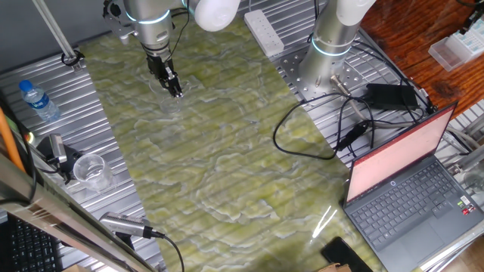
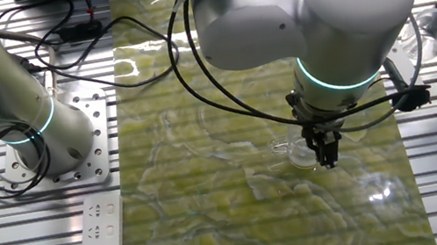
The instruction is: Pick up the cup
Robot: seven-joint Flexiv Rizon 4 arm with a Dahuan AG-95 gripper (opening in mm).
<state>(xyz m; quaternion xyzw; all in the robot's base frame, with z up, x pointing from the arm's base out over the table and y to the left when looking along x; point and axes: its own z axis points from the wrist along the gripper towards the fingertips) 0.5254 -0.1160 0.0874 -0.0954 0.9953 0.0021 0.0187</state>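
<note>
The cup (image 2: 297, 153) is a faint clear tumbler seen against the green marbled mat, just left of my fingertips in the other fixed view. In one fixed view it is a dim round outline (image 1: 166, 99) under the gripper. My gripper (image 2: 328, 158) points straight down, well above the mat, with its fingers open over the cup, not holding it. In one fixed view the gripper (image 1: 175, 91) is at the mat's far left part. I cannot tell whether the cup's base touches the mat.
A whiter clear cup (image 1: 91, 171) and a blue-capped water bottle (image 1: 38, 100) stand on the metal table at the left. A second arm's base (image 1: 330, 53), cables (image 1: 318, 128), a laptop (image 1: 412, 181) and a power strip (image 1: 263, 32) are at the right.
</note>
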